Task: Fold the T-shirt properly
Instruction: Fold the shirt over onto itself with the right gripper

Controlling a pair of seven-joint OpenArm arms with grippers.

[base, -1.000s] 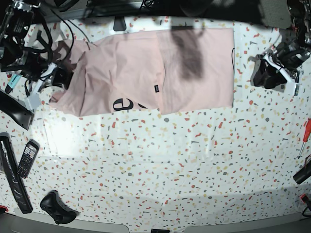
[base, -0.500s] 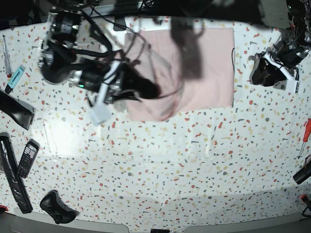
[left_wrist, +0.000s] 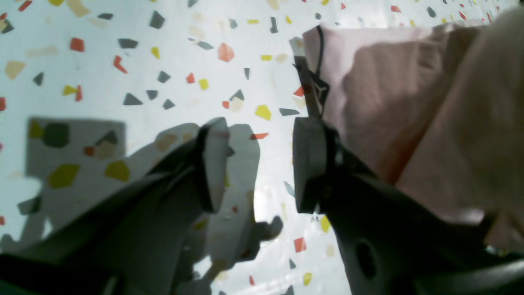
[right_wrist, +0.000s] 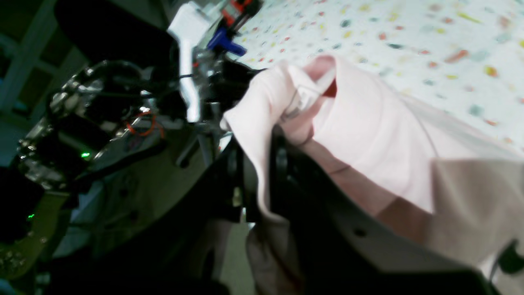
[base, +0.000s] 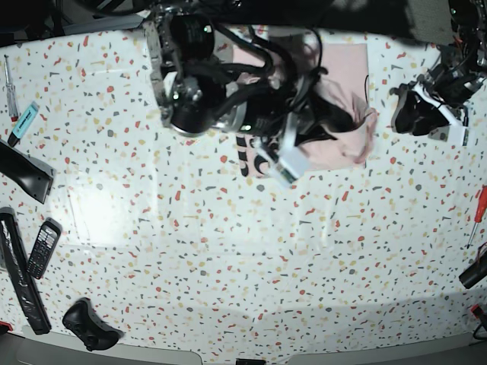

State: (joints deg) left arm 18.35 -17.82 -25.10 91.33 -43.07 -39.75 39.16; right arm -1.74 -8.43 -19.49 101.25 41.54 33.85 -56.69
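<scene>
The right gripper (right_wrist: pixel 258 164) is pinching a bunched fold of the pink T-shirt (base: pixel 346 114) and holding it up. Its arm (base: pixel 221 84) stretches far across the speckled table (base: pixel 266 251), over the shirt. Off at the table's side, the left gripper (left_wrist: pixel 258 164) sits low beside the shirt's edge, claws partly open, holding nothing.

No text can be read in any view. The T-shirt (base: pixel 344 114) shows black printed marks at its lower edge in the base view, but no letter is legible.
</scene>
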